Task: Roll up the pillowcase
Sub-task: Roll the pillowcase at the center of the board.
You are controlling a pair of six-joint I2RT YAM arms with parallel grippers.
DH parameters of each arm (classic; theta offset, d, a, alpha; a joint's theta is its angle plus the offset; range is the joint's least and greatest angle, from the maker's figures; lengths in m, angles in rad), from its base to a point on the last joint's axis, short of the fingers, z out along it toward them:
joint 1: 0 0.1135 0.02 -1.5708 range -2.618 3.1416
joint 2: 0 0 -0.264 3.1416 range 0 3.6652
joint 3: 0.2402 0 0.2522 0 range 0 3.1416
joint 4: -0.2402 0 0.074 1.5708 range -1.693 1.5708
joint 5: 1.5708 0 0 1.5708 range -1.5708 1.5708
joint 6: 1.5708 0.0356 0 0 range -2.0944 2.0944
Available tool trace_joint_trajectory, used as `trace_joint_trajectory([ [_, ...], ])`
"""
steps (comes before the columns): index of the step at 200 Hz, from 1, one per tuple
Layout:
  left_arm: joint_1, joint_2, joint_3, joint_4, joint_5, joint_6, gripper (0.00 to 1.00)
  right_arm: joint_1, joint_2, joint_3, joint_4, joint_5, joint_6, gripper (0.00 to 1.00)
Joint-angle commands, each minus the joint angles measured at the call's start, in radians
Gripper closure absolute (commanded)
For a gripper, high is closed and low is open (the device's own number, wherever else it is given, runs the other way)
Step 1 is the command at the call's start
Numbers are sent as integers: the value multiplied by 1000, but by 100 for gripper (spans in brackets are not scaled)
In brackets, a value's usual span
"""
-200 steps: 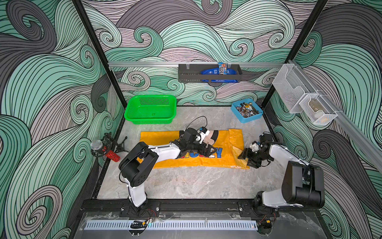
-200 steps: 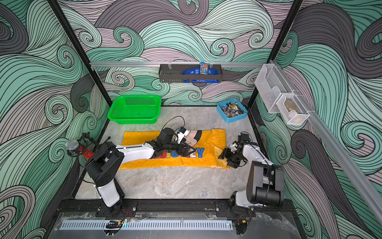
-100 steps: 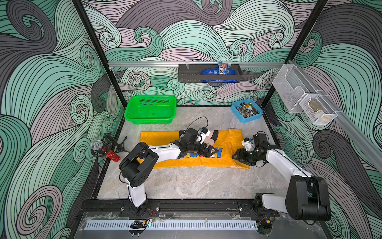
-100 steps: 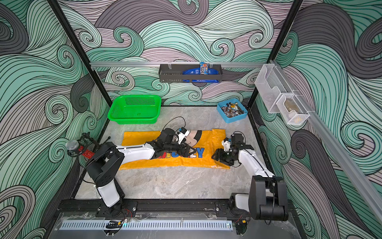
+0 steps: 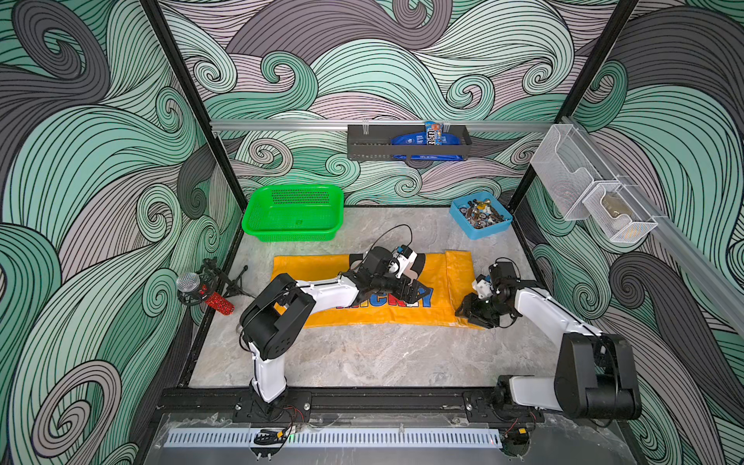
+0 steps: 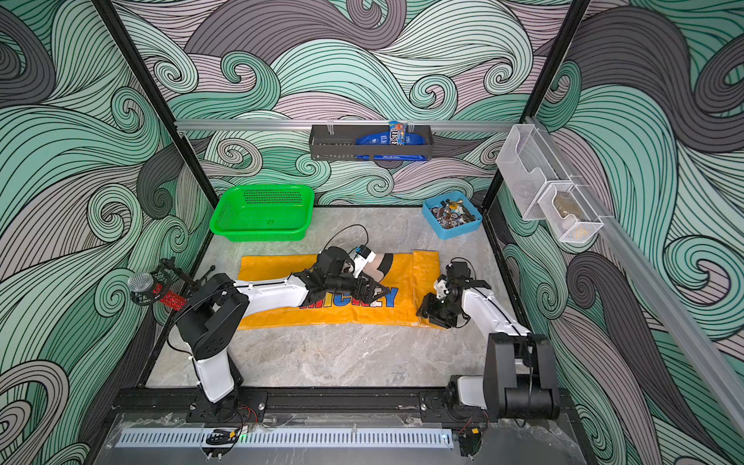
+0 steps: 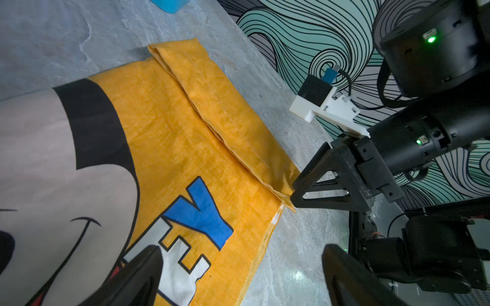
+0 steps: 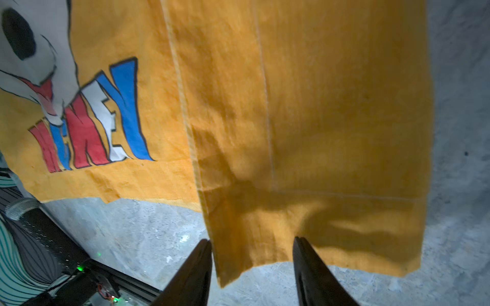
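Note:
The mustard-yellow pillowcase (image 5: 310, 263) (image 6: 273, 263) lies flat across the marble table, its cartoon face and blue, white and red lettering facing up. Its right end is folded back over itself into a flap (image 7: 228, 111) (image 8: 331, 106). My left gripper (image 5: 414, 292) (image 6: 376, 292) (image 7: 240, 249) hovers open over the lettering in the middle. My right gripper (image 5: 467, 312) (image 6: 428, 308) (image 8: 252, 241) is low at the flap's near corner. Its jaws are open and straddle the cloth's corner without pinching it. One right finger (image 7: 318, 185) touches that corner.
A green basket (image 5: 294, 213) stands at the back left and a blue bin of small parts (image 5: 481, 215) at the back right. A microphone on a stand (image 5: 201, 288) sits by the left edge. A black shelf (image 5: 406, 141) hangs on the back wall, clear bins (image 5: 583, 185) on the right.
My right arm has stretched out and brought its gripper leftward onto the flap's near corner, jaws narrowing a little. The left arm has shifted slightly to the right.

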Motion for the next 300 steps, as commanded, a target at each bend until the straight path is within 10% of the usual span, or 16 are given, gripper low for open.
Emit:
trace_joint_trajectory([
  [1,-17,26,72,4,10,19,3,-36,-19,135,6,27,1,34],
  [146,-102,132,201,9,10,8,4,-191,519,371,163,-100,-244,40],
  [225,-102,127,193,-16,11,23,4,-192,481,311,224,-110,-240,84],
  [300,-101,109,167,-41,-8,41,4,-193,351,306,165,141,-254,100],
])
